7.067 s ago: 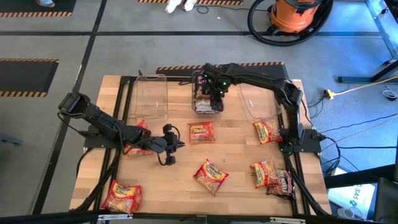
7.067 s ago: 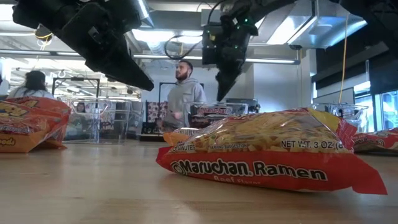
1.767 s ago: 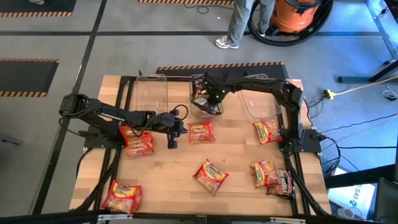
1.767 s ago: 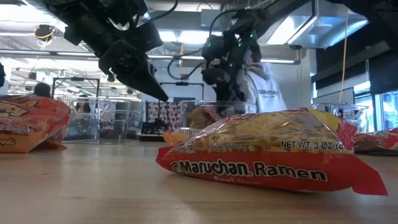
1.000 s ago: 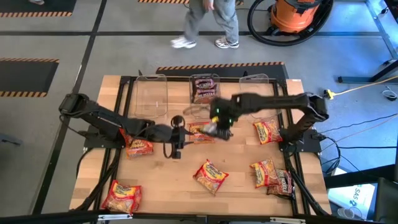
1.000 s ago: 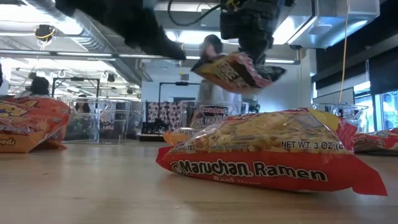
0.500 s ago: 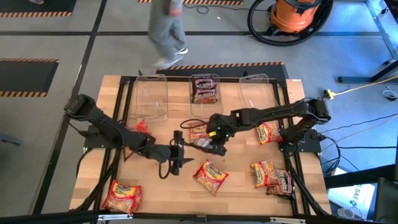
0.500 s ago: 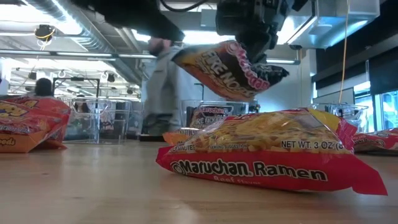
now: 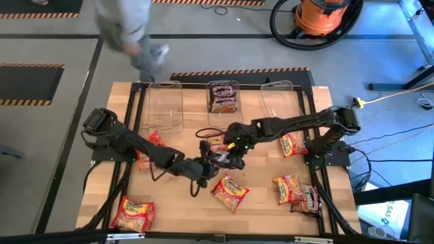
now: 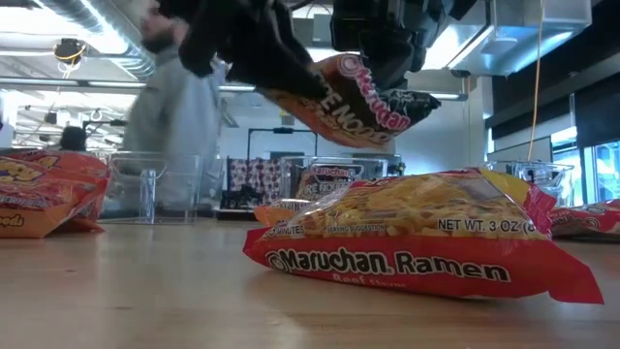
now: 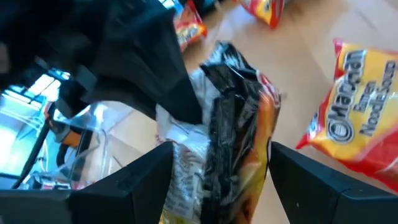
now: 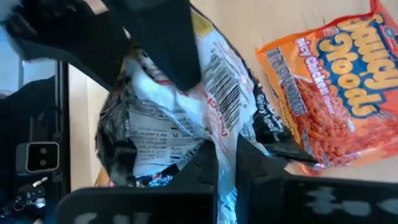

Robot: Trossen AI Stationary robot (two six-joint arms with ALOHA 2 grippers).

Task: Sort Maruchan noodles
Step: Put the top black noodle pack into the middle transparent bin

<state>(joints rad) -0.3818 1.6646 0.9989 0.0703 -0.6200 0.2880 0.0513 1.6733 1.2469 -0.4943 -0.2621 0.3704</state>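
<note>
nine noodle packets show from above: one in mid-air (image 9: 220, 157) over the table's middle, one in the middle bin (image 9: 222, 97), seven lying on the table, such as the front-left one (image 9: 132, 213). three clear bins (image 9: 165, 105) stand along the far edge. two arms, one person (image 9: 129, 27), one orange vacuum (image 9: 319, 17).

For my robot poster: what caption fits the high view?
Right gripper holds a dark crinkly plastic noodle packet above the wooden table; open left gripper reaches for it.
</note>
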